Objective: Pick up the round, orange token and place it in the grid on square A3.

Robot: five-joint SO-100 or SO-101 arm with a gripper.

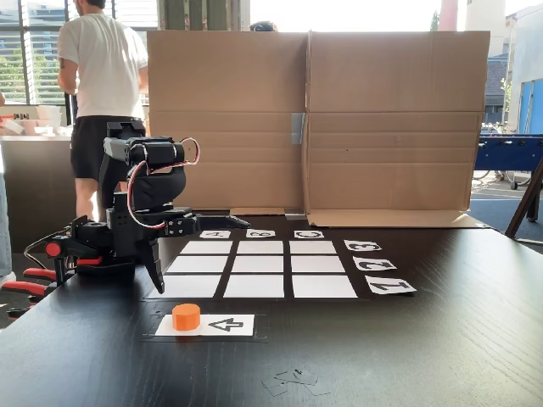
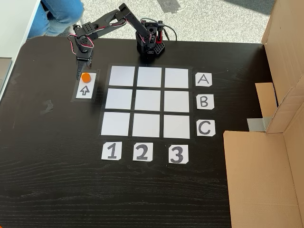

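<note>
The round, orange token (image 1: 186,316) (image 2: 85,77) stands on the end of a white card with a black arrow (image 1: 226,325) (image 2: 84,90), beside the grid (image 1: 259,264) (image 2: 148,101). Square A3 (image 1: 206,248) (image 2: 176,77) is blank, the corner cell by labels A (image 2: 203,79) and 3 (image 2: 177,154). My gripper (image 1: 159,284) (image 2: 79,75) points down just beside the token, apart from it, close above the table. Its jaws are wide open with nothing between them.
A tall cardboard wall (image 1: 339,127) (image 2: 280,118) stands along the grid's far side past label 3. The arm's base (image 2: 149,45) is clamped at the table edge near red clamps (image 1: 25,284). A person (image 1: 97,76) stands behind the table.
</note>
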